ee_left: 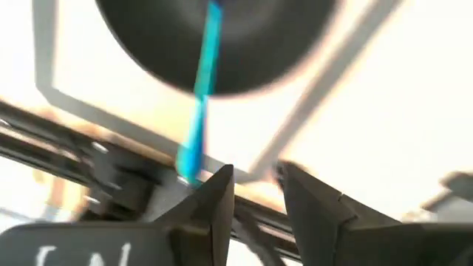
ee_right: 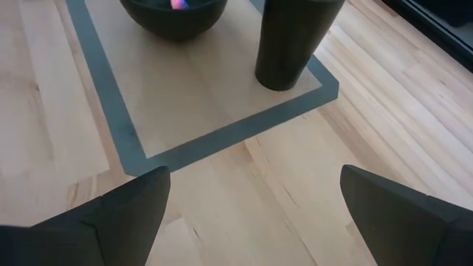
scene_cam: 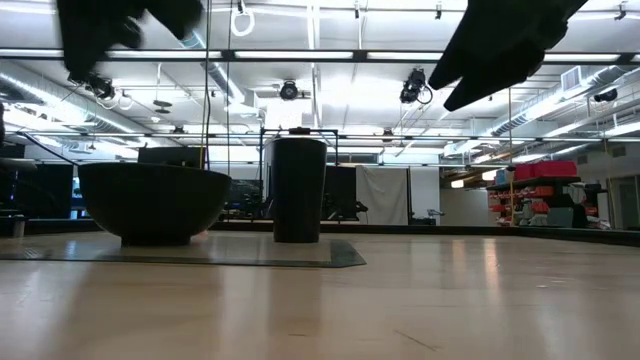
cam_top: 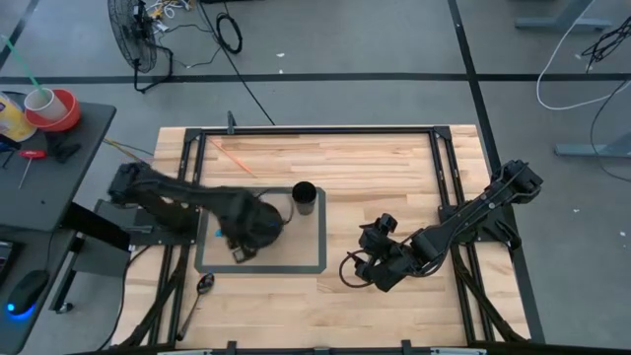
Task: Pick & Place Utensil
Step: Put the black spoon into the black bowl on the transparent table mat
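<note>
High view: the table (cam_top: 394, 158) holds one bowl (cam_top: 258, 219), one cup (cam_top: 304, 198) and one black spoon (cam_top: 204, 284) outside the grey outline. The left gripper (ee_left: 255, 181), fingers slightly apart, holds nothing beside a blue utensil (ee_left: 201, 96), probably light, stiff plastic; grasp mid-handle. The right gripper (ee_right: 251, 214) gapes wide.

Grey floor (cam_top: 375, 39) crossed by dark tape lines surrounds the wooden table (cam_top: 375, 168). A floor fan (cam_top: 136, 39) and loose cables (cam_top: 229, 32) lie beyond it. A side desk (cam_top: 49, 158) holds a red tub with a cup in it. Ceiling strip lights (scene_cam: 330, 55) and red shelving (scene_cam: 545, 190) show behind.
</note>
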Controlling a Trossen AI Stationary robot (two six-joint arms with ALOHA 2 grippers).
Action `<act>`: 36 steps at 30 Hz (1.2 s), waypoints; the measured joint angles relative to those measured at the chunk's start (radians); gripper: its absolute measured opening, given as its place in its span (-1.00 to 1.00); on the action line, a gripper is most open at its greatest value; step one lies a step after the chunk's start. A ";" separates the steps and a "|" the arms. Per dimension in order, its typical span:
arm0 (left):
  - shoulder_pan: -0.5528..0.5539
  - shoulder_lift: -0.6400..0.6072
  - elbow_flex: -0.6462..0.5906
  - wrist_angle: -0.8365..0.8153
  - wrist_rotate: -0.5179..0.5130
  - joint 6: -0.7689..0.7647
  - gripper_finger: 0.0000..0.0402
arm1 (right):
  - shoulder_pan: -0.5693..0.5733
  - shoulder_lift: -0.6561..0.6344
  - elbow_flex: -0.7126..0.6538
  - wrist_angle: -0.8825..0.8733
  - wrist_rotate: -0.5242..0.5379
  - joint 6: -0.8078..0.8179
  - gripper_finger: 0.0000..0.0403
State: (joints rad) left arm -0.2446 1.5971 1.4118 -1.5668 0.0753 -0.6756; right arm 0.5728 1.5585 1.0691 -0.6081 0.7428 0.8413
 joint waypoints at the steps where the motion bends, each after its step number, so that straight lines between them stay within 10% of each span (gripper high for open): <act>1: -0.040 -0.027 0.000 0.004 0.011 -0.061 -0.38 | 0.000 0.000 0.000 0.010 0.000 -0.004 0.99; 10: -0.439 -0.106 -0.050 0.088 0.017 -0.654 -0.38 | 0.000 0.000 0.000 0.121 -0.002 -0.089 0.99; 21: -0.645 -0.105 -0.403 0.638 0.068 -1.144 -0.38 | 0.000 0.000 0.000 0.160 0.001 -0.121 0.99; 36: -0.704 -0.105 -0.536 0.761 0.124 -1.261 -0.38 | -0.006 0.000 0.000 0.160 0.001 -0.124 0.99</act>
State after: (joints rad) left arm -0.9482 1.4921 0.8761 -0.8055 0.1990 -1.9362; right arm 0.5663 1.5585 1.0695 -0.4484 0.7441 0.7170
